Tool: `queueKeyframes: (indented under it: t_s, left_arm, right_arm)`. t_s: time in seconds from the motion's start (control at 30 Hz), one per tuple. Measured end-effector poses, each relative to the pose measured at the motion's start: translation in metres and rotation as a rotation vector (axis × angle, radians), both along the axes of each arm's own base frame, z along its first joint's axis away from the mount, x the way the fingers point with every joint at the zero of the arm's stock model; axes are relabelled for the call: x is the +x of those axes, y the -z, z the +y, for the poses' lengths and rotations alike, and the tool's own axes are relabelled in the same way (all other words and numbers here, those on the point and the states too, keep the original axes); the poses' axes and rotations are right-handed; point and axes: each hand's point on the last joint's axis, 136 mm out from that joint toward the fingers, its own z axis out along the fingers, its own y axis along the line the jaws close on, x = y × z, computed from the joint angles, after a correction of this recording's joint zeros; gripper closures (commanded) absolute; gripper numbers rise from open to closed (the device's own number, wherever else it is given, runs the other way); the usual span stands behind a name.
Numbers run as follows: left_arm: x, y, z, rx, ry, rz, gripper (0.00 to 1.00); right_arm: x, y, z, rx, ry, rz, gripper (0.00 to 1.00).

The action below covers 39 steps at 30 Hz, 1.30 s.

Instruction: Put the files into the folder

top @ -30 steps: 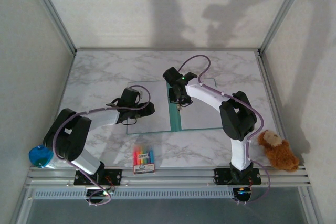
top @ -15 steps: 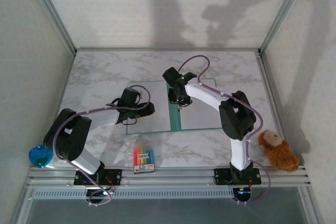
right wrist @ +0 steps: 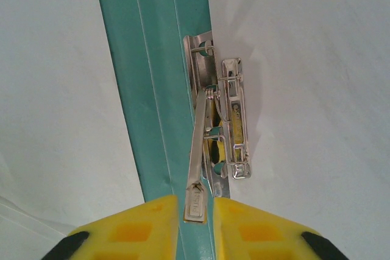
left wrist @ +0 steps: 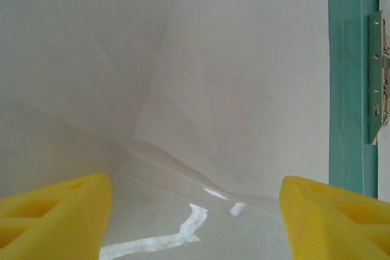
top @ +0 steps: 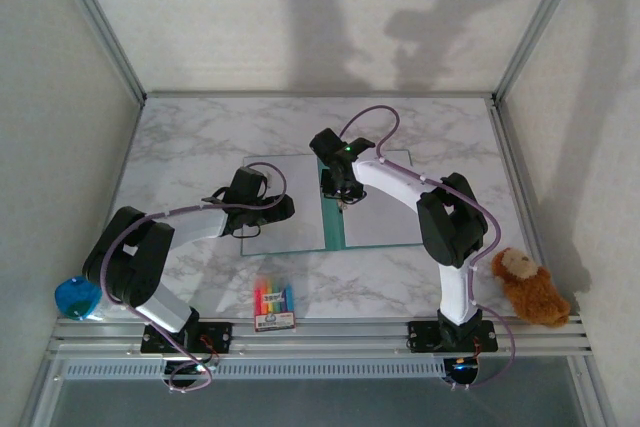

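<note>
The teal-green folder (top: 334, 219) lies open in the middle of the table, its spine (right wrist: 146, 89) running front to back. White files cover both panels, one on the left (top: 300, 182) and one on the right (top: 385, 222). My right gripper (top: 340, 193) hangs over the spine with its yellow fingers part open around the tab of the metal clip lever (right wrist: 200, 144); the right gripper (right wrist: 195, 204) has that tab between its tips, not yet pinched. My left gripper (top: 284, 209) stands open low over the left sheet (left wrist: 183, 59); nothing lies between the left gripper (left wrist: 196, 182) tips.
A colourful crayon box (top: 274, 305) sits near the front edge between the arm bases. A brown plush toy (top: 528, 287) lies at the front right, a blue object (top: 76, 297) at the front left. Walls with metal posts close the table's sides and back.
</note>
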Motion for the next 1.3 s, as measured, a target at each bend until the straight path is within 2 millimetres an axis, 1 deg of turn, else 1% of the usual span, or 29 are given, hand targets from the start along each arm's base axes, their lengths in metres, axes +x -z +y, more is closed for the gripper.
queueKeyframes:
  t_s: [0.4, 0.63, 0.83, 0.9, 1.0, 1.07, 1.23, 1.3]
  left_arm:
    - [-0.0005, 0.0028, 0.0002, 0.003, 0.0, 0.007, 0.27]
    - [-0.0005, 0.0028, 0.0002, 0.003, 0.0, 0.007, 0.27]
    - [-0.0005, 0.0028, 0.0002, 0.003, 0.0, 0.007, 0.27]
    - [-0.0007, 0.0028, -0.0002, 0.003, 0.001, 0.007, 0.27]
    - [-0.0007, 0.0028, -0.0002, 0.003, 0.001, 0.007, 0.27]
    - [-0.0007, 0.0028, -0.0002, 0.003, 0.001, 0.007, 0.27]
    - [-0.0008, 0.0028, -0.0003, 0.003, 0.002, 0.007, 0.27]
    - [-0.0011, 0.0028, -0.0008, 0.003, 0.003, 0.007, 0.27]
  right_arm:
    - [0.0013, -0.0032, -0.0005, -0.005, 0.002, -0.005, 0.82]
    - [0.0002, 0.0007, -0.0013, -0.014, 0.001, 0.006, 0.81]
    - [-0.0004, 0.0052, -0.0019, -0.022, 0.001, 0.016, 0.85]
    - [-0.0003, 0.0049, -0.0018, -0.022, 0.001, 0.015, 0.83]
    - [-0.0003, 0.0042, -0.0018, -0.023, 0.0, 0.015, 0.76]
    - [0.0002, 0.0031, -0.0013, -0.023, -0.005, 0.014, 0.74]
    - [0.0032, -0.002, 0.0011, -0.016, -0.01, 0.003, 0.74]
    - [0.0037, -0.0034, 0.0016, -0.016, -0.013, 0.001, 0.76]
